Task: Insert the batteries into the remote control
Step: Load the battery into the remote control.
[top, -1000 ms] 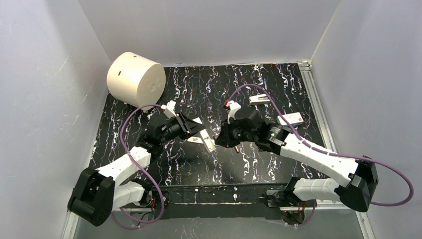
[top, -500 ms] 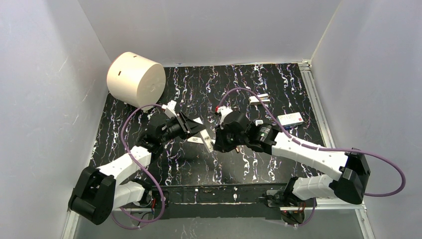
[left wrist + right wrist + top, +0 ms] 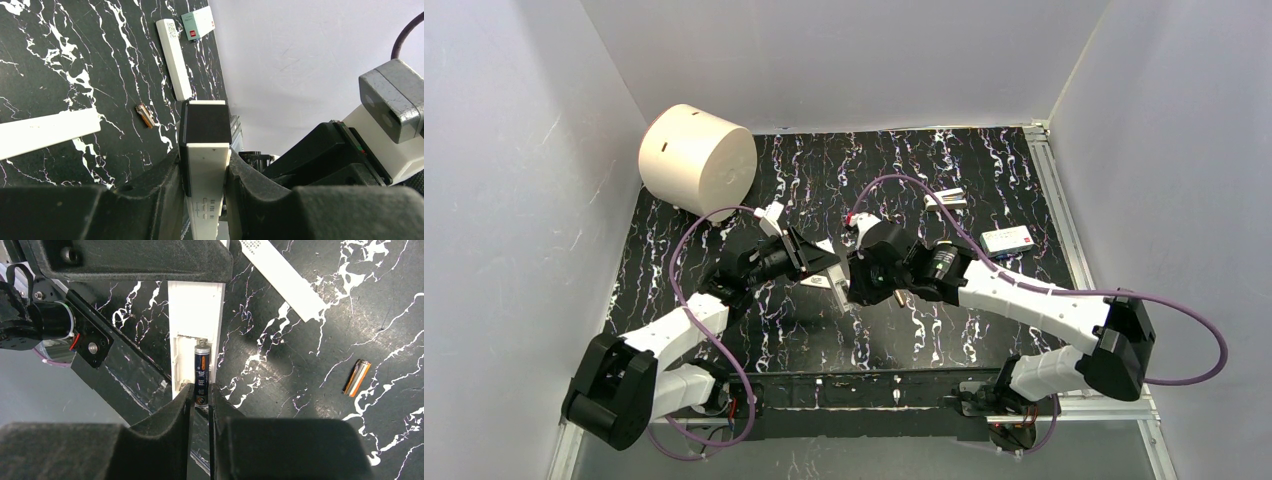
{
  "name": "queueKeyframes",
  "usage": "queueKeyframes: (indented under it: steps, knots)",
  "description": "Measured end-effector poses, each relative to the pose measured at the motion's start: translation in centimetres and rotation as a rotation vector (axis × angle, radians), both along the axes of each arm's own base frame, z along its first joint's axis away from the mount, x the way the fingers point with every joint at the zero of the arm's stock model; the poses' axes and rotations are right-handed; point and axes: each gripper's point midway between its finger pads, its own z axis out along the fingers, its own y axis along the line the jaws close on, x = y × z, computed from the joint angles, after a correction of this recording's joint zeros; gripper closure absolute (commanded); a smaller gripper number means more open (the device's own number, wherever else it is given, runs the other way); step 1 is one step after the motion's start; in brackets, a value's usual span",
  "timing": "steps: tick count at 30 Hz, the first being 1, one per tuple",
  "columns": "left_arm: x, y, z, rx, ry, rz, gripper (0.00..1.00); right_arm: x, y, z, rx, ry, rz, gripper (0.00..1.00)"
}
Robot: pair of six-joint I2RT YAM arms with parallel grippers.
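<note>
1. Top view, centre: right gripper (image 3: 856,284) shifted left over the last second, now meeting the slim white bar remote control (image 3: 838,288) held up by left gripper (image 3: 821,263); probably insertion under way.
2. Left wrist: jaws pinching remote control, lower centre. Second battery (image 3: 145,115), small, copper-tinted, loose at centre-left; visible from above.
3. Right wrist: jaws pinching dark cylindrical battery (image 3: 201,371), centre, over the recess; seemingly not fully seated.
</note>
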Motion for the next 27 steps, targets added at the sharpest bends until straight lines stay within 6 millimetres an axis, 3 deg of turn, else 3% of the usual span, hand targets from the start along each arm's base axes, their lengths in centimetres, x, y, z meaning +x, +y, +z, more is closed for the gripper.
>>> queueKeyframes:
  steps: [15,27]
  knots:
    - [-0.05,-0.04,0.14,0.005,-0.019,-0.004,1.00,-0.15,0.36,-0.15,-0.061,0.045,-0.005,0.67]
    - [-0.01,-0.04,0.18,-0.002,-0.006,0.003,1.00,0.07,0.28,-0.14,-0.064,0.063,-0.055,0.73]
